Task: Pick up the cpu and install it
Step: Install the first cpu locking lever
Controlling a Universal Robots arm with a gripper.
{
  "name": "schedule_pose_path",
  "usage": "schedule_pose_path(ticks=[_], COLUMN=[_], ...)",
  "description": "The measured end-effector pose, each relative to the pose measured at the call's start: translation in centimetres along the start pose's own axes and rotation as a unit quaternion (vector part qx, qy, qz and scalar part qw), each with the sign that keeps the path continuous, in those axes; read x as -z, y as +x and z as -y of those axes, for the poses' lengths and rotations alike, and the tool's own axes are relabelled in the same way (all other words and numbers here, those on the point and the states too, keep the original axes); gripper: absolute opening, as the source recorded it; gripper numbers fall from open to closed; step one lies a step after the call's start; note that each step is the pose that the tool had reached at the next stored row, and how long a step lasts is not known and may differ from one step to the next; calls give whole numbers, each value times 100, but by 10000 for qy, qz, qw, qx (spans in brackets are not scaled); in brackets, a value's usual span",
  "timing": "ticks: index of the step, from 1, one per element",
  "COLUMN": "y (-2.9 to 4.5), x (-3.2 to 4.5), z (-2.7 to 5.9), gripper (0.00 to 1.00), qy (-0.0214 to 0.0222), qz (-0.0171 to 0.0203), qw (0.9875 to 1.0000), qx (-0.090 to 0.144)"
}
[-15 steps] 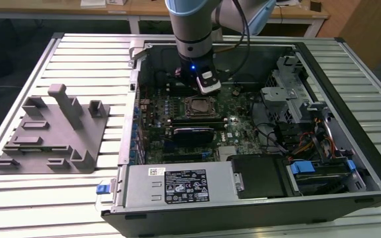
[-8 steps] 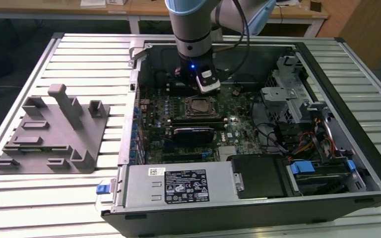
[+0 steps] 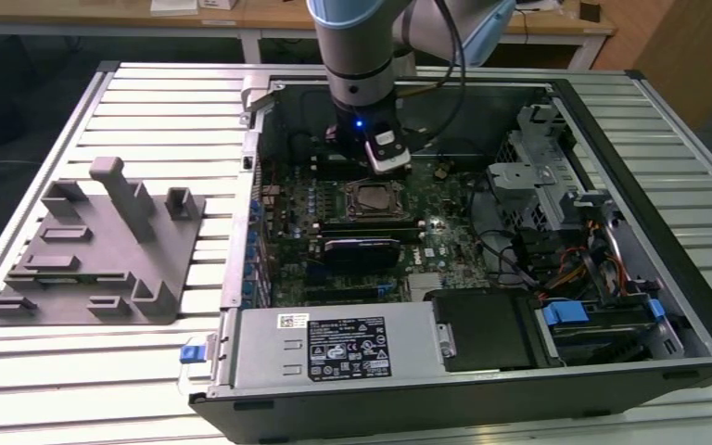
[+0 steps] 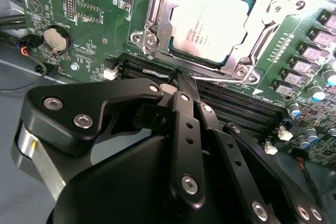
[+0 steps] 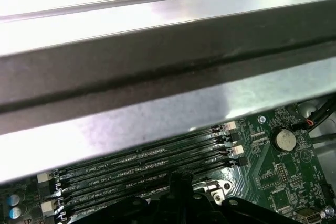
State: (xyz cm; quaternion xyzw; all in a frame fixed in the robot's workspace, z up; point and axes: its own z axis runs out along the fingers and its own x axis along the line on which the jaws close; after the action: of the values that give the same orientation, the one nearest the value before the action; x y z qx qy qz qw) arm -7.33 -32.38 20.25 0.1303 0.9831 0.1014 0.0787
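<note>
While the cpu point(image 4: 218, 22) sits in its socket point(image 4: 157, 24) near the middle of the motherboard point(image 4: 79, 19), the gripper point(image 4: 181, 85) hangs just above the memory slots point(image 5: 152, 166) beside it, fingers pressed together and holding nothing. On the bench's slatted top, a grey fixture point(image 3: 96, 246) lies beside the case point(image 3: 653, 167).

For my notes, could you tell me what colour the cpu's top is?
Silvery-white metal, seen best in the second wrist view: the cpu sits in its socket.
</note>
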Motion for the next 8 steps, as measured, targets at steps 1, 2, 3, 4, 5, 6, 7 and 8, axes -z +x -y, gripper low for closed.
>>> schedule_pose_path(ticks=[1, 2, 3, 4, 5, 6, 7, 8], y=[4, 8, 12, 14, 15, 17, 18, 19], x=[-1, -3, -7, -14, -20, -25, -30, -31], z=[1, 3, 5, 6, 7, 7, 7, 7], gripper=[11, 11, 11, 11, 11, 11, 11, 11], qy=[-2, -4, -8, -13, -18, -23, -28, -30], qz=[5, 13, 28, 46, 64, 80, 96, 106], qw=[10000, 10000, 10000, 10000, 10000, 10000, 9999, 9999], qx=[1, 3, 6, 9, 13, 16, 19, 21])
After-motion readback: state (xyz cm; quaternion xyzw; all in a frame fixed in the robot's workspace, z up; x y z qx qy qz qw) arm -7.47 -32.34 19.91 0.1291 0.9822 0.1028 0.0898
